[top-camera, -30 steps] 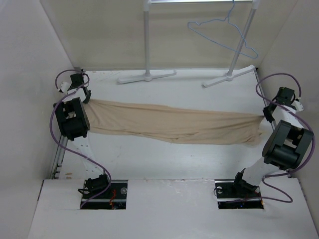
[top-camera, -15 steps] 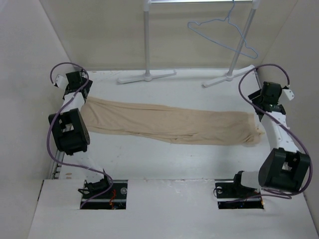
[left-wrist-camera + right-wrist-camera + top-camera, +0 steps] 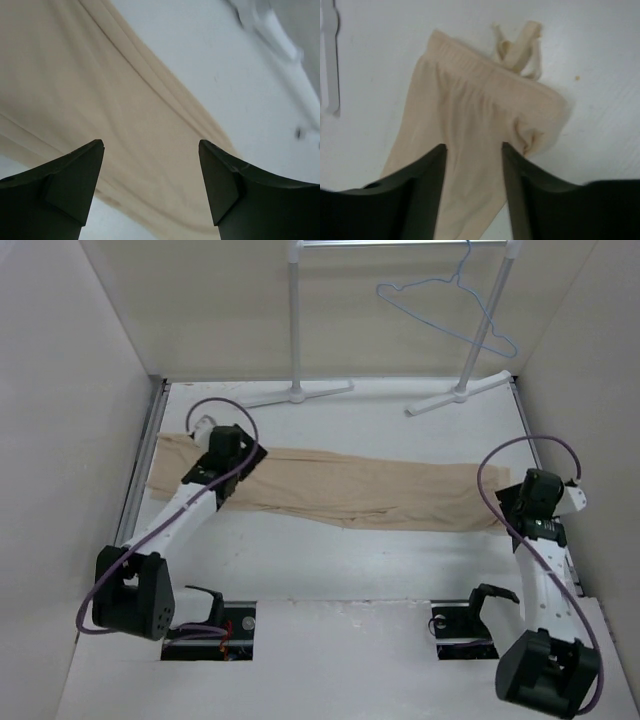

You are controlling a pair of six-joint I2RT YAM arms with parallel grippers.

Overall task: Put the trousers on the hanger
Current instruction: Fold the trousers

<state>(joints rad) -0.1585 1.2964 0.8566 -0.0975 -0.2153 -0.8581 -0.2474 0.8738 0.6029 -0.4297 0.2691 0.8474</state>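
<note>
The beige trousers (image 3: 360, 490) lie flat and stretched across the table, waistband and drawstring (image 3: 520, 50) at the right end. My left gripper (image 3: 232, 455) hovers open above their left part; in the left wrist view the fabric (image 3: 100, 90) fills the wide gap in the left gripper (image 3: 151, 145), untouched. My right gripper (image 3: 522, 505) is open just over the waist end, and in the right wrist view cloth (image 3: 465, 110) shows in the right gripper (image 3: 474, 146). The light-blue wire hanger (image 3: 450, 310) hangs on the rack at the back right.
The white garment rack has two posts (image 3: 294, 320) and flat feet (image 3: 460, 393) at the back of the table; one foot (image 3: 270, 30) shows in the left wrist view. Pale walls close in both sides.
Both grippers let go of the trousers' ends and opened. The left arm swung right over the fabric, and the right arm drew back towards the near edge. The trousers settled flat.
</note>
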